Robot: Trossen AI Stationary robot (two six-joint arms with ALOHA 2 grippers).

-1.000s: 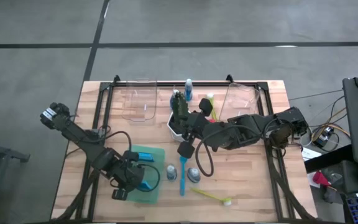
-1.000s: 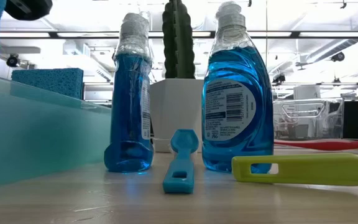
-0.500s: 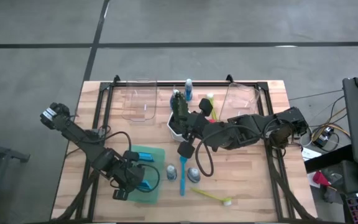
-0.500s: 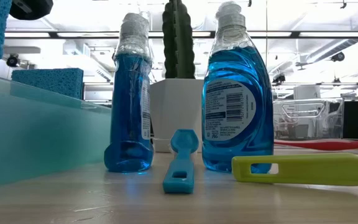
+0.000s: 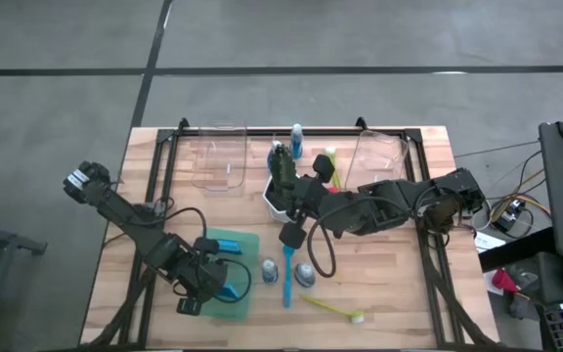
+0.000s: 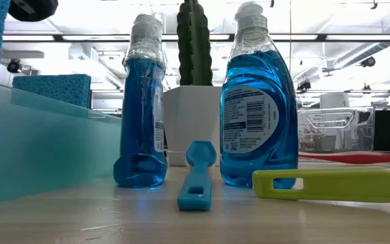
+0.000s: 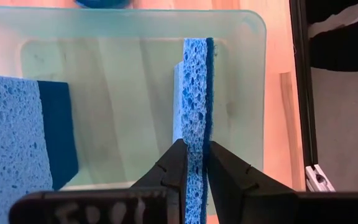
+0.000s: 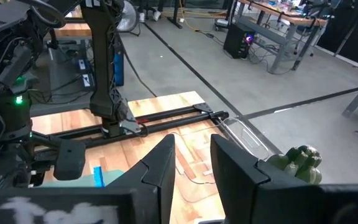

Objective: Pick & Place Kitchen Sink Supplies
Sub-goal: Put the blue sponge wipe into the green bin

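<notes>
Left gripper (image 7: 193, 163) is pinching a sponge (image 7: 194, 118) on edge, hanging over the green tray (image 5: 248, 299) at near left; a second sponge (image 7: 23, 137) is standing upright in the tray beside it. Risk: the thin edge grip is letting the sponge twist or slip on release, landing it on the other sponge or over the tray rim. Its long axis is running straight out from the fingers, toward the tray's opposite rim. Right gripper (image 8: 191, 158), empty and partly open, is waiting mid-table near the cactus (image 5: 280, 168).
</notes>
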